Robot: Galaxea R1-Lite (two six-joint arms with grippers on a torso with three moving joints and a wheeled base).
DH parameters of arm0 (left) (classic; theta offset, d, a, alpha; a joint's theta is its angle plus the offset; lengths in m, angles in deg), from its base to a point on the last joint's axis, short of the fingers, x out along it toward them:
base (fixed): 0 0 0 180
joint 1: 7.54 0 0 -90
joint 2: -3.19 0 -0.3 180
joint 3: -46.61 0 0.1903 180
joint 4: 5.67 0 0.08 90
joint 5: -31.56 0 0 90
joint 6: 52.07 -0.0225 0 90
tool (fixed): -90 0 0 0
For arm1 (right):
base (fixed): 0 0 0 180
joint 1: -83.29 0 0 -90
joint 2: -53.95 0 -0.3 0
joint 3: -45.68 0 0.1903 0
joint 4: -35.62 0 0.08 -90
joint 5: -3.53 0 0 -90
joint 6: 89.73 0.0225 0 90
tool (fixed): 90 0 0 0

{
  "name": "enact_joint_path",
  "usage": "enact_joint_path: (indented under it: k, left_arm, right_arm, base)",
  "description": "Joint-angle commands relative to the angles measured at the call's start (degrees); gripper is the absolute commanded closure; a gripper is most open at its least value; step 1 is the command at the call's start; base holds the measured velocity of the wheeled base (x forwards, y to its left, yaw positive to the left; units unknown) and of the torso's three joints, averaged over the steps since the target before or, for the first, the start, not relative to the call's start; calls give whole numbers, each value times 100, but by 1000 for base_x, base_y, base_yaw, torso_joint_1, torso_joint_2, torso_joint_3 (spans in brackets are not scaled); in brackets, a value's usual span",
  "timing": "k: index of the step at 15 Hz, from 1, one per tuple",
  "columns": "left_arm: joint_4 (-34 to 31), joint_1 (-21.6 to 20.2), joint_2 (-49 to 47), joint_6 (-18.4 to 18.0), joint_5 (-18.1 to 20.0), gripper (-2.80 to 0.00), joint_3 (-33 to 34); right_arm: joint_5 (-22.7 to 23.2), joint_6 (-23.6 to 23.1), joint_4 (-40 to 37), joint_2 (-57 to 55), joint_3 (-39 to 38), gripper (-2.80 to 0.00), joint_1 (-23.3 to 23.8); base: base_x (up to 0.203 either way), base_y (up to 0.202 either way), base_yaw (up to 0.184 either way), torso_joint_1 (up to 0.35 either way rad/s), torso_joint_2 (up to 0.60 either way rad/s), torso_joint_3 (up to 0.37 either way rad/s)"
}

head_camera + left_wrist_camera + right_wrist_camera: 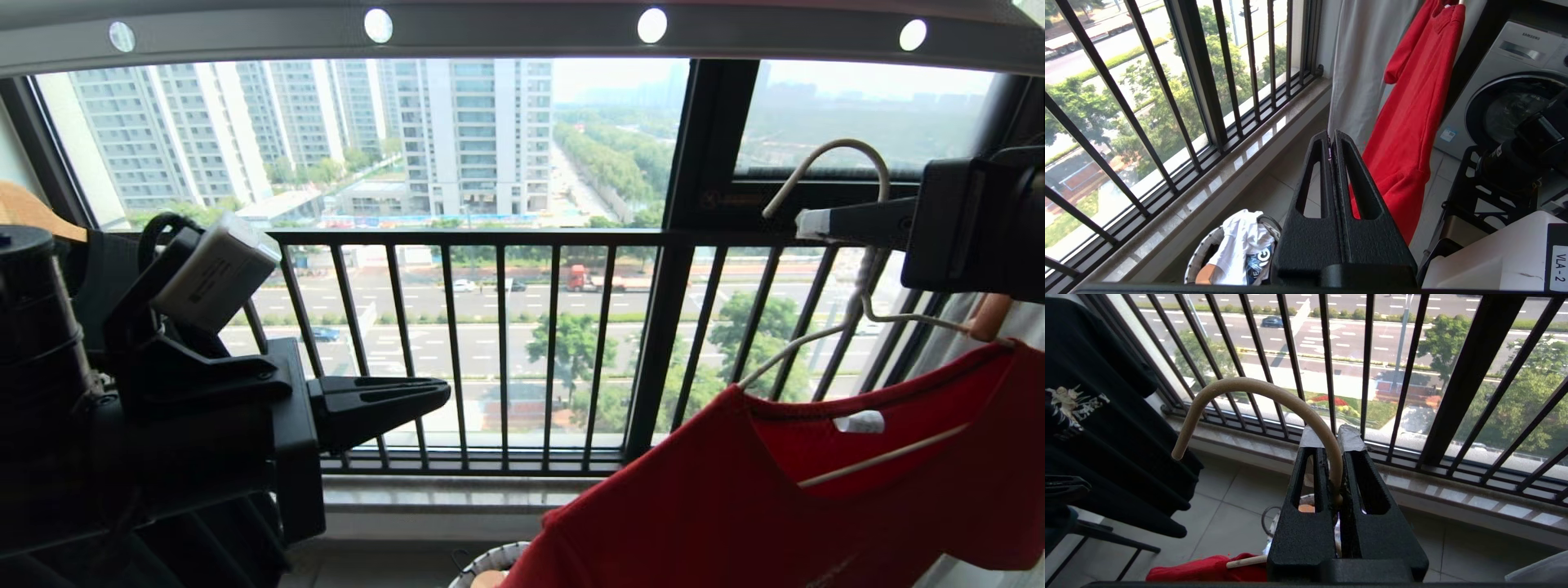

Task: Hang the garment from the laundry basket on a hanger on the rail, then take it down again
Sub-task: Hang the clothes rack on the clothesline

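- The right hand gripped the hanger below the rail, the garment draped on it.
- The left hand was pressed closed, empty.
- The washing machine read "SAMSUNG"; a label read "VLA-2".

We list the garment as red, with a white neck label. The hanger we record as off-white, its hook beige. The rail is grey with a row of bright round holes. The laundry basket shows white weave under a black rim. The railing has black vertical bars. The black T-shirt carries a pale print.
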Motion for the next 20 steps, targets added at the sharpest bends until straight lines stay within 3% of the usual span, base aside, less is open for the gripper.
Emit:
enact_joint_path:
  k: [1, 8, 11, 15, 20]
  left_arm:
    - [36, -3, -125, 5, 22, 0, -9]
    - [33, -3, -146, 8, 40, 0, 8]
    - [32, 3, -300, 12, 59, 0, 26]
    - [32, 181, -522, 14, 57, 0, 70]
    - [41, 217, -471, 5, 66, 0, 119]
  right_arm:
    - [-26, 20, -23, -179, -57, 0, -81]
    - [12, 49, 218, -638, -238, 0, -79]
    - [53, 66, 694, -822, -360, 0, -99]
    - [287, 275, 1428, -1050, -605, 0, -478]
    - [287, 313, 1453, -1128, -606, 0, -488]
  base:
    - [0, 0, 0, 0, 0, 0]
    - [0, 0, 0, 0, 0, 0]
    - [0, 0, 0, 0, 0, 0]
    - [0, 0, 0, 0, 0, 0]
    - [0, 0, 0, 0, 0, 0]
